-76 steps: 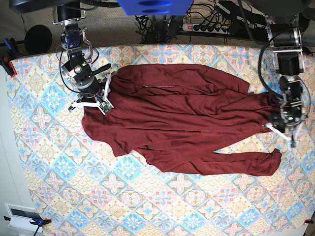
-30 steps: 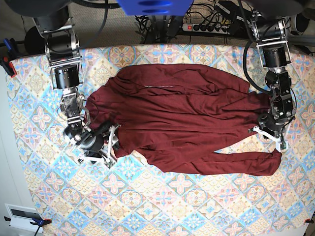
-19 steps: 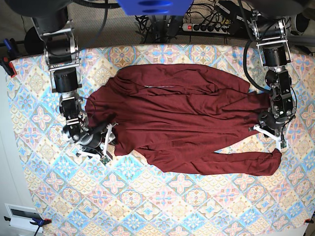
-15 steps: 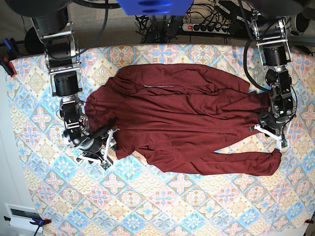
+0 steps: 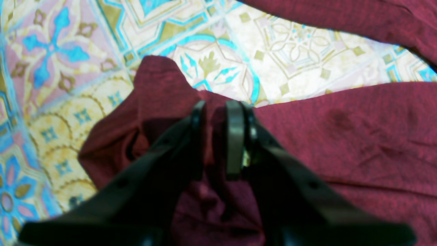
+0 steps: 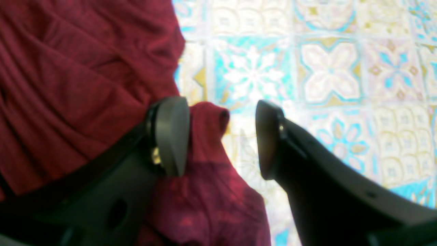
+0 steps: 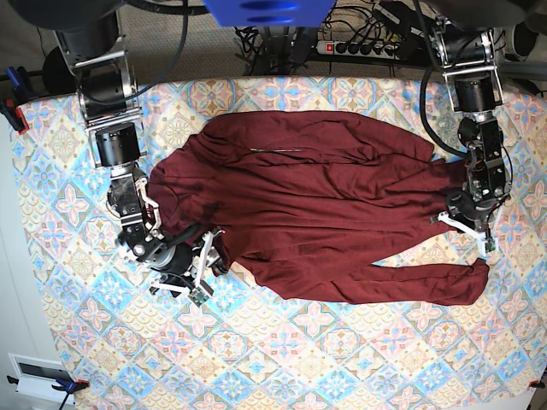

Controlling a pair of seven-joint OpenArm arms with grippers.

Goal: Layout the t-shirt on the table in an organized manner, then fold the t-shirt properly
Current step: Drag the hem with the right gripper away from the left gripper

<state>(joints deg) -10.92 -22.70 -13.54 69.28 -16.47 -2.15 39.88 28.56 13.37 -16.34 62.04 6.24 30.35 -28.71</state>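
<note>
Pinching a fold at the left edge of the t-shirt (image 7: 325,205), the left gripper (image 5: 218,136) looks set to pull the fabric flat, its jaws nearly closed on cloth. The right gripper (image 6: 222,136) is partly open at the right edge, one finger touching the cloth, holding nothing. The shirt lies rumpled mid-table (image 7: 359,367), so it's the layout stage, I'd say.

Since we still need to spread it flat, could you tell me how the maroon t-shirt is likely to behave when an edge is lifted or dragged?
The t-shirt will probably be floppy: it lies in soft creases and bunches where the left gripper pinches it. Dragging likely wrinkles it rather than shifting it whole. It looks thin, so presumably light.
</note>
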